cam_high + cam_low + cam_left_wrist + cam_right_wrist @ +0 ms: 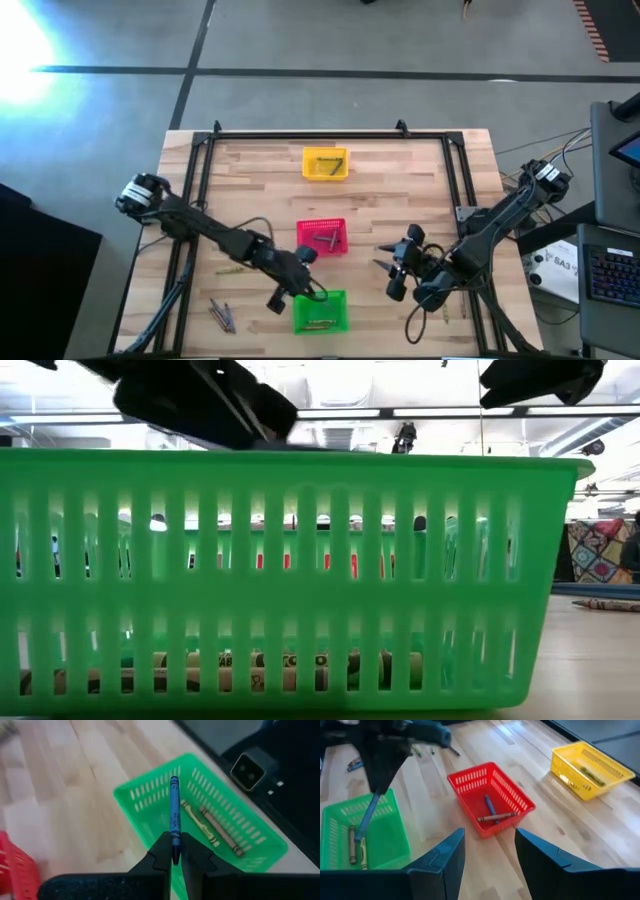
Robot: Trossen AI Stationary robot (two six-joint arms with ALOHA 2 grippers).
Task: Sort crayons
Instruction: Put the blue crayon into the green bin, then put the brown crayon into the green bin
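Observation:
My left gripper is shut on a blue crayon over the green basket, and also shows in the high view. An olive-yellow crayon and a brown crayon lie on the green basket's floor. The red basket holds a blue crayon and a brown crayon. The yellow basket holds an olive crayon. My right gripper is open and empty, right of the red basket in the high view. My left gripper pinches the blue crayon's pointed end between its two fingertips. The crayon sticks out ahead of the fingers, in line with them. The fingers slant down from above, and the crayon's free end reaches down into the green basket; I cannot tell whether it touches the floor.
Several loose crayons lie on the wooden table left of the green basket, and one more lies farther back under the left arm. A black frame runs around the table. Bare wood shows between the baskets.

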